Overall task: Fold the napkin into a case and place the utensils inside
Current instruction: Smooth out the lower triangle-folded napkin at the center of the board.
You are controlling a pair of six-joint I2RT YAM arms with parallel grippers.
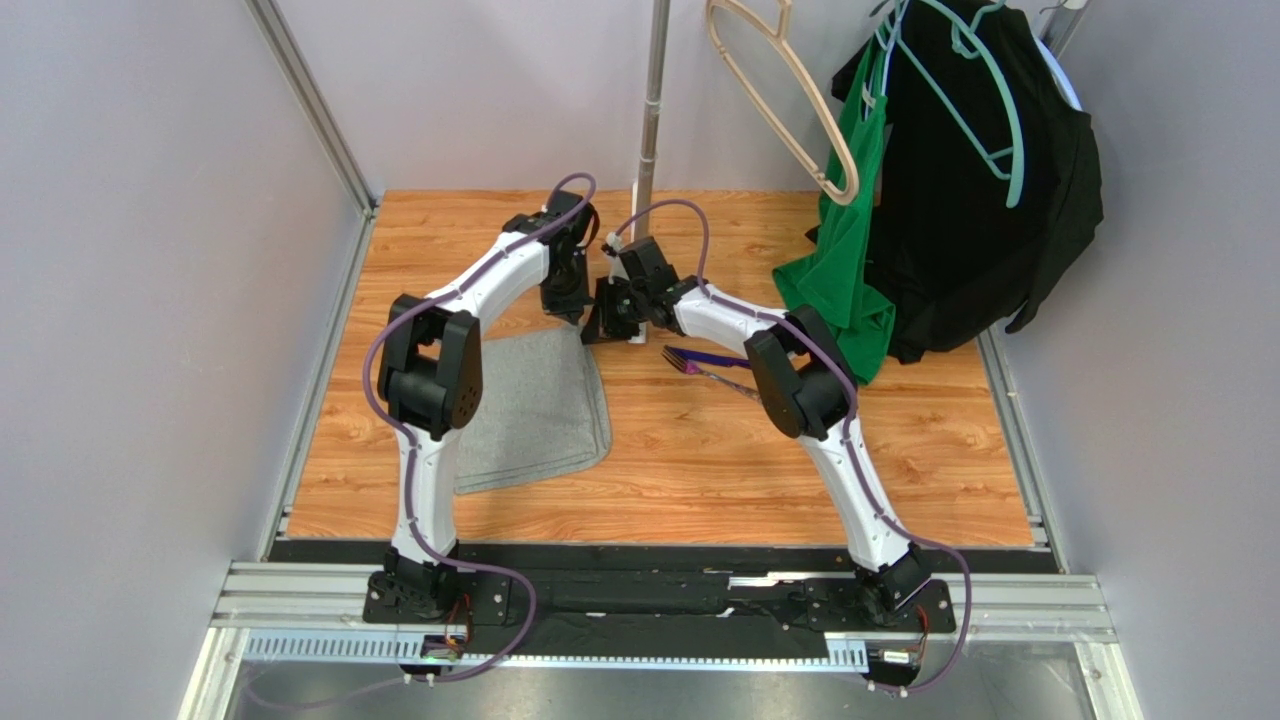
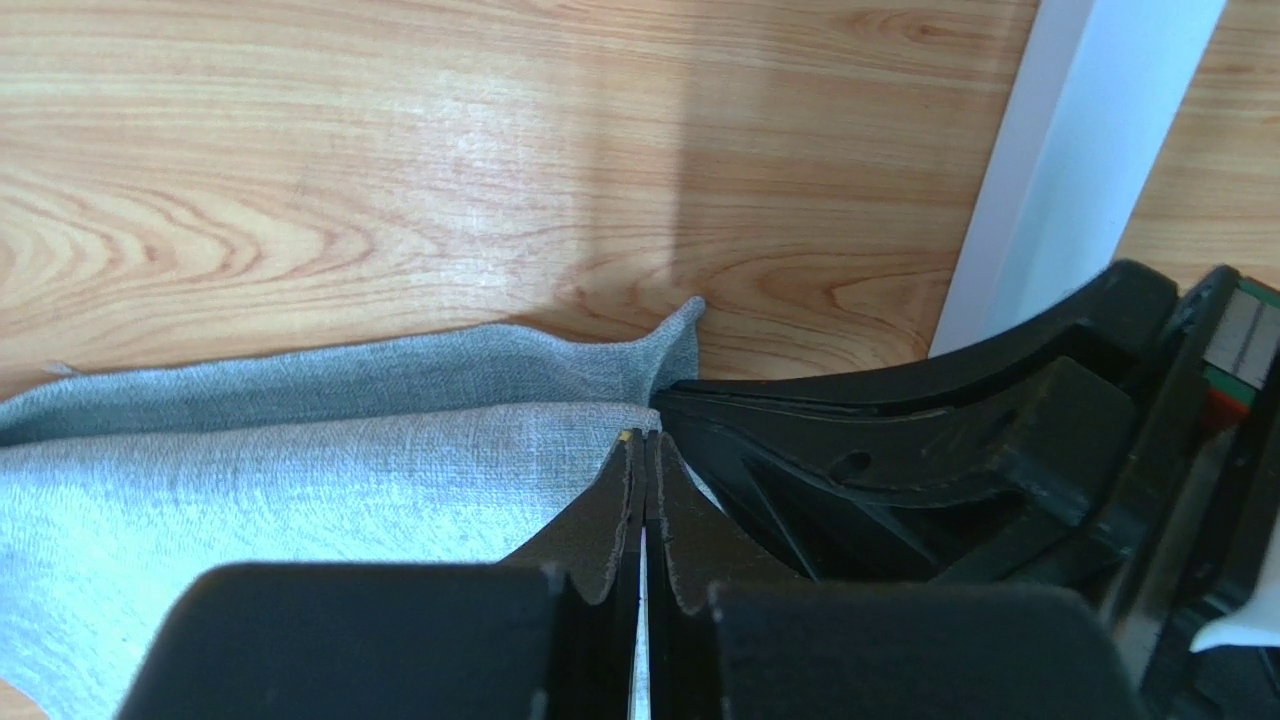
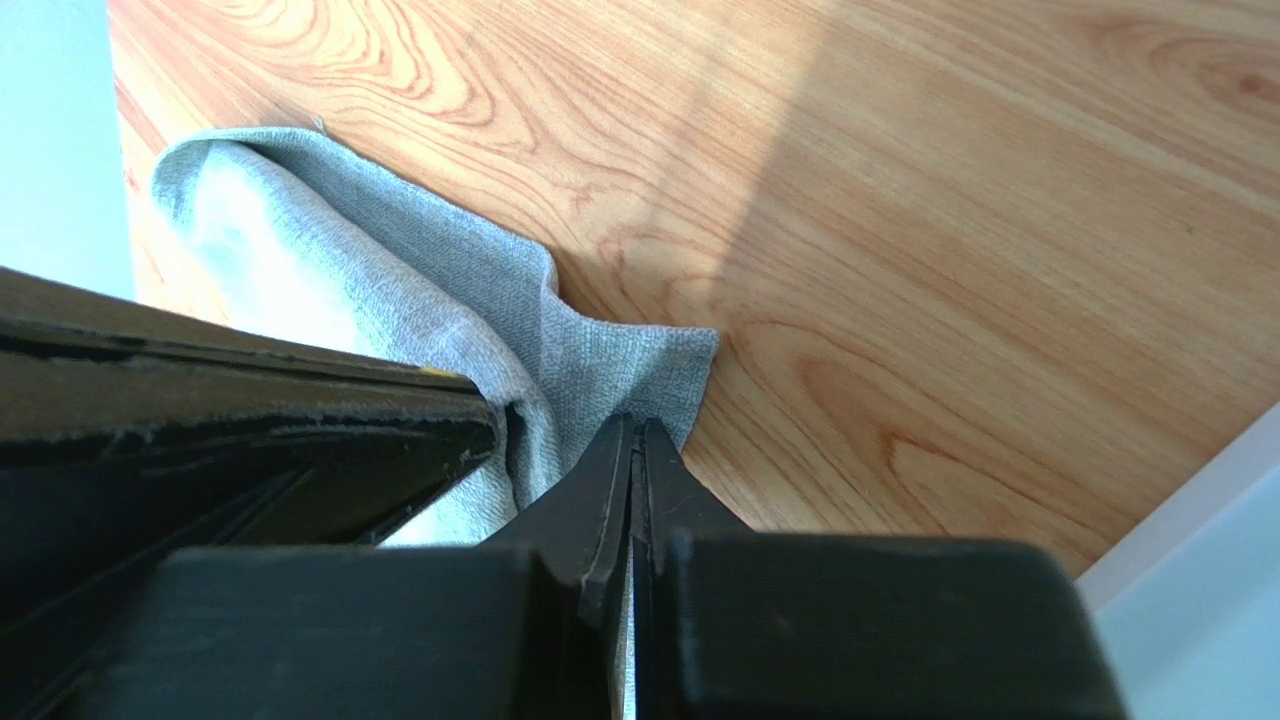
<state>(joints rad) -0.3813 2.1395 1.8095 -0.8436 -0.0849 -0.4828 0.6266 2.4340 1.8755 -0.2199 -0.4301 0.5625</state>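
Observation:
The heather-grey napkin (image 1: pixel 526 405) lies on the left part of the wooden table, partly under my left arm. My left gripper (image 1: pixel 568 308) is shut on its far edge; in the left wrist view the jaws (image 2: pixel 649 438) are closed with a thin strip of cloth (image 2: pixel 301 465) between them. My right gripper (image 1: pixel 609 323) sits right beside it, shut on the napkin's far right corner (image 3: pixel 646 368), with the jaws closed in the right wrist view (image 3: pixel 634 423). The two utensils (image 1: pixel 706 363), one dark purple and one silvery, lie on the table just right of the grippers, partly behind my right arm.
A green garment (image 1: pixel 842 270) and a black garment (image 1: pixel 977 195) hang at the back right, reaching down to the table. A metal pole (image 1: pixel 651 105) stands at the back centre, with a beige hanger (image 1: pixel 781 90) beside it. Walls close in the left and right sides.

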